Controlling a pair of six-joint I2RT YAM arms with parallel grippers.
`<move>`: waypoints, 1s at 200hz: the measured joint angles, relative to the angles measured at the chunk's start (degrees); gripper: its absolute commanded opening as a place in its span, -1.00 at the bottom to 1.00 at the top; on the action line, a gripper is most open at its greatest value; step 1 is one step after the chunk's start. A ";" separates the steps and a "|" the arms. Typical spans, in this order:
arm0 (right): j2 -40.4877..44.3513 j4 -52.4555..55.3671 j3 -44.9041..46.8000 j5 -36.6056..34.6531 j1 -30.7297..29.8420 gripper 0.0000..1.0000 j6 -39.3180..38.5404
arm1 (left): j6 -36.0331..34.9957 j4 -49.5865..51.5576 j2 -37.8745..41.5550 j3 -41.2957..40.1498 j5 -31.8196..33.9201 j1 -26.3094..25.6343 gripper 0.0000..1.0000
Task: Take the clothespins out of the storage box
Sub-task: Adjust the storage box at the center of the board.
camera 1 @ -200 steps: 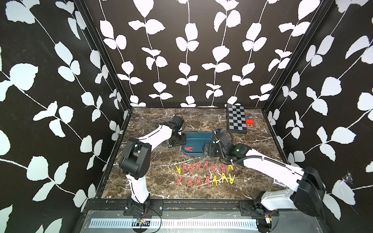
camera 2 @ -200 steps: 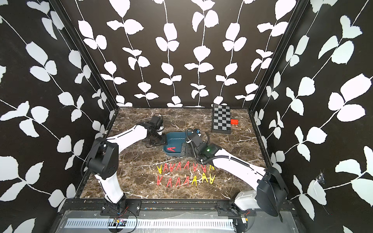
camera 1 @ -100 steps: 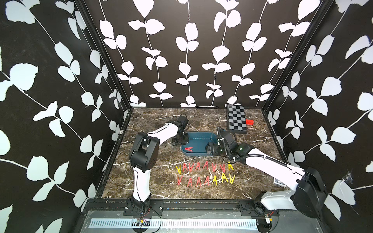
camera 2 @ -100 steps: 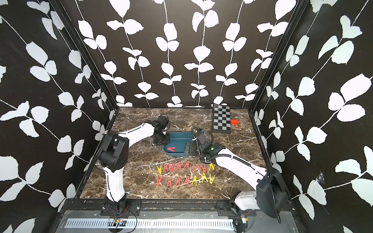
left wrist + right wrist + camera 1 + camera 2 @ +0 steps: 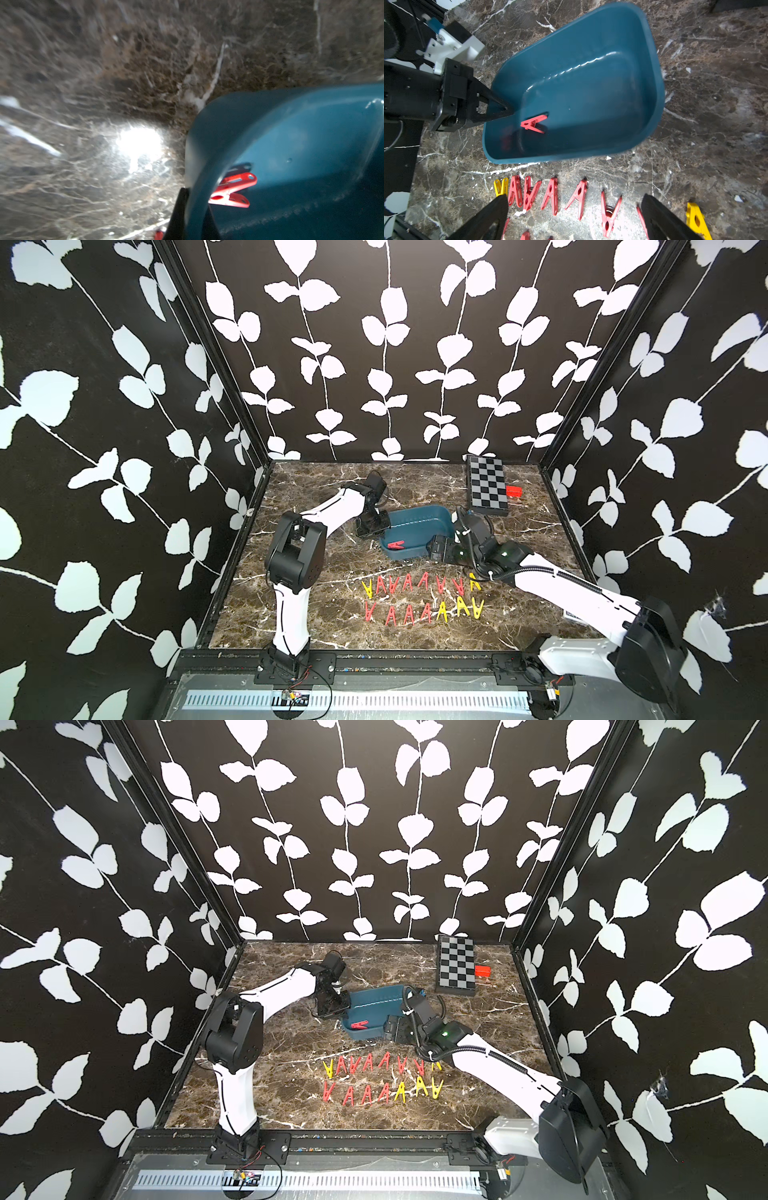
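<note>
Marble table [image 5: 316, 614] | box [image 5: 419, 522] mid-table, left gripper [image 5: 509, 110] pinching its rim | right gripper [image 5: 573, 198] spread wide over rowed pins [image 5: 419, 583] | red pin [image 5: 533, 124] in box by pinched wall | likely light, stiff, slick: grip across legs

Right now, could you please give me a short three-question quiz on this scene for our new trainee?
1. True or false: the right jaws are shut.
2. How many pegs lie in the box? A) none B) one C) three
3. Fill in: the left jaws are shut on the box's ____.
Key: 1 false, they stand open; 2 B, a red one; 3 rim.
</note>
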State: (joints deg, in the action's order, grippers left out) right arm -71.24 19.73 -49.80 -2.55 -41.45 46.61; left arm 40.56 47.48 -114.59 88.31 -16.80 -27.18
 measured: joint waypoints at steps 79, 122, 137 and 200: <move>8.61 -2.01 2.51 -2.10 0.00 0.98 2.56 | 15.37 -7.69 4.83 -10.69 -16.70 2.69 -1.00; 10.47 -1.97 5.81 -2.19 0.00 0.98 4.37 | 13.99 -6.80 5.99 -10.45 -15.28 2.51 -1.00; 11.06 -1.95 6.03 -2.21 0.00 0.98 4.55 | 10.71 -4.66 5.99 -8.94 -11.76 2.51 -1.00; 10.86 -1.79 6.01 -2.21 -0.13 0.98 4.61 | -4.59 -2.86 5.97 -5.01 6.36 0.42 -1.00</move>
State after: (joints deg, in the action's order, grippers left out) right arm -60.38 17.93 -43.79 -4.75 -41.58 51.22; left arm 35.97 44.62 -108.62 83.31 -10.44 -26.76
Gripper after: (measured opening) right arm 0.990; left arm 0.078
